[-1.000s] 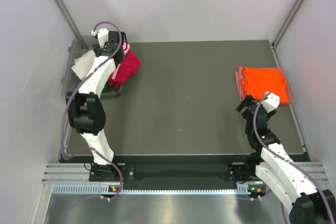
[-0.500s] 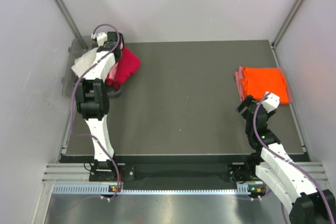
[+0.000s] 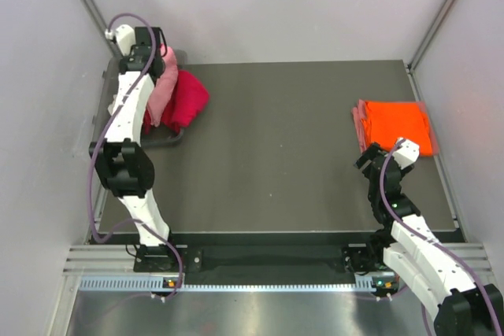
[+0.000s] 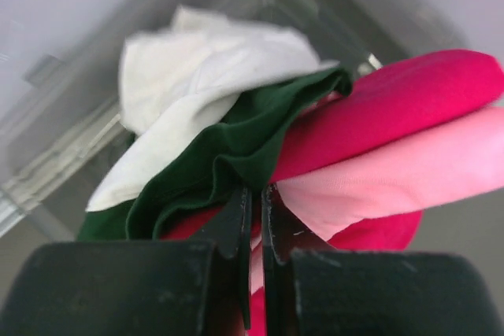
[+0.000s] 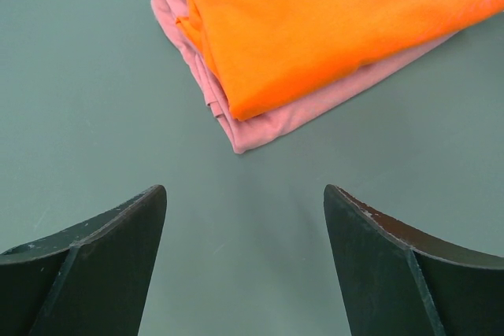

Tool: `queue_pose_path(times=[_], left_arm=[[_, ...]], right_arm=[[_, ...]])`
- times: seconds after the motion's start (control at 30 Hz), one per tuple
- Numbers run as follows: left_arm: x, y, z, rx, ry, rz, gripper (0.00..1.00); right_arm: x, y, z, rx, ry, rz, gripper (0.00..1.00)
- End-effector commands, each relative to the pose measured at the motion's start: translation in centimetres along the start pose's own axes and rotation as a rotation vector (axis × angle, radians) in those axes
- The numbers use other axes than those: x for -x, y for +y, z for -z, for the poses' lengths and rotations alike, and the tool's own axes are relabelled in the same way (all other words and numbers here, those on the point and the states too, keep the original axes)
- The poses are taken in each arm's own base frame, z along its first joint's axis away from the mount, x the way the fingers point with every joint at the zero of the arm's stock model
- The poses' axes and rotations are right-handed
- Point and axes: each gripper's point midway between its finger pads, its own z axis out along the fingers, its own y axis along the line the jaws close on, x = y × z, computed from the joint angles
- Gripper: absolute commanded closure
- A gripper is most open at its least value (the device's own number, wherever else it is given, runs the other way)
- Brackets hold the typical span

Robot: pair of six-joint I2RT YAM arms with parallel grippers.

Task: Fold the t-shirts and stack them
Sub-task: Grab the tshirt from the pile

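My left gripper (image 3: 150,46) is raised over the table's far left corner, shut on the pale pink t-shirt (image 3: 163,88), which hangs down from it. In the left wrist view the jaws (image 4: 256,190) pinch pink cloth (image 4: 394,171), with the crimson shirt (image 4: 394,100), the dark green shirt (image 4: 236,147) and the cream shirt (image 4: 197,68) bunched beyond. The crimson shirt (image 3: 187,100) spills toward the table. At the right, an orange shirt (image 3: 398,123) lies folded on a salmon pink one (image 5: 276,120). My right gripper (image 3: 368,155) stands open just in front of that stack, holding nothing (image 5: 244,194).
A clear grey plastic bin (image 3: 169,139) holds the shirt pile at the far left, against the left wall. The dark table mat (image 3: 276,139) stretches between the two arms. White enclosure walls stand close on the left, the right and behind.
My left gripper has shut on the pale pink shirt and lifted it up and back out of the pile. The right arm has stayed put, its jaws slightly narrower.
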Motion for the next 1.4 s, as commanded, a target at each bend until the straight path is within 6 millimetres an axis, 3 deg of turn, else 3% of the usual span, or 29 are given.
queue_pose_path(times=[0.0, 0.13, 0.2, 0.27, 0.37, 0.47, 0.57, 0.6, 0.67, 0.73, 0.97, 1.1, 1.23, 1.37], left_arm=[[12.0, 2.7, 8.9, -0.037, -0.264, 0.215, 1.0], [14.9, 6.0, 12.2, 0.043, -0.358, 0.294, 1.0], [15.0, 8.2, 12.1, 0.1, -0.386, 0.312, 1.0], [14.1, 8.4, 11.1, 0.107, -0.385, 0.313, 1.0], [9.3, 9.5, 6.4, 0.158, -0.252, 0.285, 1.0], [4.3, 9.3, 0.2, 0.121, -0.044, 0.248, 1.0], [1.4, 7.0, -1.8, 0.036, 0.106, 0.162, 0.63], [0.6, 6.8, -1.7, 0.017, 0.148, 0.146, 0.52], [-0.9, 5.0, -0.8, -0.11, 0.206, 0.11, 0.52], [-0.6, 3.3, -0.5, -0.217, 0.178, 0.131, 0.51], [-2.1, 3.7, -0.9, -0.201, 0.223, 0.104, 0.52], [-1.9, 4.8, -0.9, -0.147, 0.199, 0.107, 0.51], [-0.3, 5.7, 0.0, -0.112, 0.133, 0.098, 0.46], [3.4, 7.3, 2.8, -0.066, 0.013, 0.105, 0.35]], right_arm=[[2.1, 1.0, 0.0, 0.022, -0.051, -0.037, 0.19], [2.1, 1.0, -0.1, 0.021, -0.049, -0.035, 0.19], [2.2, 1.1, -0.1, 0.023, -0.05, -0.034, 0.19], [2.1, 1.2, -0.1, 0.025, -0.047, -0.033, 0.19], [2.0, 1.2, -0.1, 0.028, -0.042, -0.029, 0.19], [2.1, 1.3, -0.1, 0.028, -0.043, -0.029, 0.19], [2.0, 1.2, -0.2, 0.027, -0.041, -0.027, 0.18], [2.0, 1.3, -0.2, 0.028, -0.042, -0.027, 0.18], [2.0, 1.3, -0.2, 0.024, -0.039, -0.027, 0.18], [1.9, 1.3, -0.3, 0.025, -0.035, -0.022, 0.18], [1.9, 1.3, -0.3, 0.025, -0.033, -0.022, 0.18], [1.9, 1.3, -0.3, 0.028, -0.033, -0.021, 0.18], [1.9, 1.5, -0.3, 0.033, -0.032, -0.02, 0.18], [1.8, 1.6, -0.4, 0.037, -0.027, -0.017, 0.18]])
